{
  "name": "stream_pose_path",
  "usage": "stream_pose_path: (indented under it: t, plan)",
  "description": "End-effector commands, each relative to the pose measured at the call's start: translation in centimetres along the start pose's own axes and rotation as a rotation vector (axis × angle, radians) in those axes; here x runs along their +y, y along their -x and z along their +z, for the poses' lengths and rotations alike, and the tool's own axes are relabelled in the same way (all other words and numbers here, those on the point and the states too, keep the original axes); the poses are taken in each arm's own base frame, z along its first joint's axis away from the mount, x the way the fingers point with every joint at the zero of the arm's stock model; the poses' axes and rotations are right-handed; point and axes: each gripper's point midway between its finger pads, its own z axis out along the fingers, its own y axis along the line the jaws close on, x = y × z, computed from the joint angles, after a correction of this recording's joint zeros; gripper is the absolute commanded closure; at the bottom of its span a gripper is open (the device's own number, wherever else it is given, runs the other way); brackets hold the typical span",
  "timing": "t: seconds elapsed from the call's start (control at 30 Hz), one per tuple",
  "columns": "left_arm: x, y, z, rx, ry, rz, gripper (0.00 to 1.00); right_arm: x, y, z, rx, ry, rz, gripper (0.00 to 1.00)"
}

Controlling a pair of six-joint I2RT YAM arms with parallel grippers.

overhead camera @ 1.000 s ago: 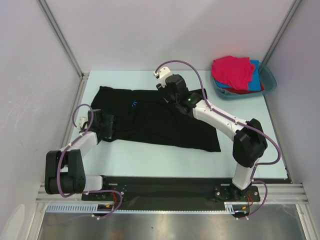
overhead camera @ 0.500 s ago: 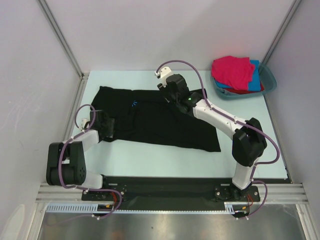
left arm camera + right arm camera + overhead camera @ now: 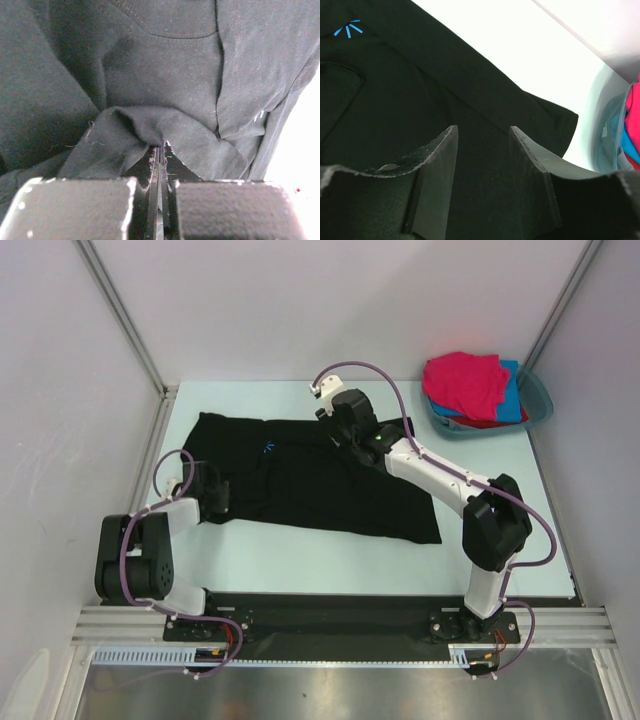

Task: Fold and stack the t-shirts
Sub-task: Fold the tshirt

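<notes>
Overhead, the pale table (image 3: 300, 550) carries the large black t-shirt (image 3: 300, 485), spread flat on a diagonal from 10 o'clock to 4 o'clock, presumably so that its edges can be reached for folding. At 2 o'clock the teal basin (image 3: 540, 405) holds the remaining shirts in a loose heap: the magenta t-shirt (image 3: 465, 380) on top, the blue t-shirt (image 3: 512, 400) and the red t-shirt (image 3: 490, 423) showing beneath it, apparently waiting their turn. The right gripper (image 3: 335, 425) is poised at the garment's 12 o'clock edge, its jaws moderately parted with nothing between them; its fingers (image 3: 440, 170) hang clear of the cloth. The left gripper (image 3: 215, 502) sits at the 8 o'clock corner, jaws pressed together on a raised pucker of black fabric, a pinch that would let that side be lifted and carried over. No legible writing appears; the only marking is a small blue mark (image 3: 347, 29) of radiating strokes printed near the collar.
</notes>
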Motion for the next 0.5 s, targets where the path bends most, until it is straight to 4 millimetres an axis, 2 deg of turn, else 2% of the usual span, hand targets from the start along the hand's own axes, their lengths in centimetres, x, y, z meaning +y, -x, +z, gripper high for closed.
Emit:
stream_pose_path:
  t: [0.0,0.1,0.23,0.27,0.33,0.47]
  plan:
    - [-2.8,0.3,-0.9,-0.008,-0.084,-0.001,1.0,-0.5,1.1,0.0,-0.028,-0.016,0.018,0.49]
    - [-4.0,0.8,-1.7,-0.024,-0.118,0.006,1.0,-0.5,1.1,0.0,-0.025,-0.015,0.017,0.49]
    - [-7.1,2.0,-2.9,-0.062,-0.182,0.019,1.0,-0.7,1.0,0.0,-0.023,-0.017,0.018,0.49]
    - [-6.9,2.1,-2.9,-0.061,-0.165,0.016,1.0,-0.6,1.0,0.0,-0.023,-0.016,0.017,0.49]
    - [-8.0,2.6,-3.1,-0.068,-0.191,0.014,1.0,-0.6,1.0,0.0,-0.022,-0.016,0.014,0.5]
    - [-8.9,4.2,-2.4,-0.085,-0.189,-0.008,1.0,-0.8,0.8,0.1,-0.018,-0.019,0.015,0.49]
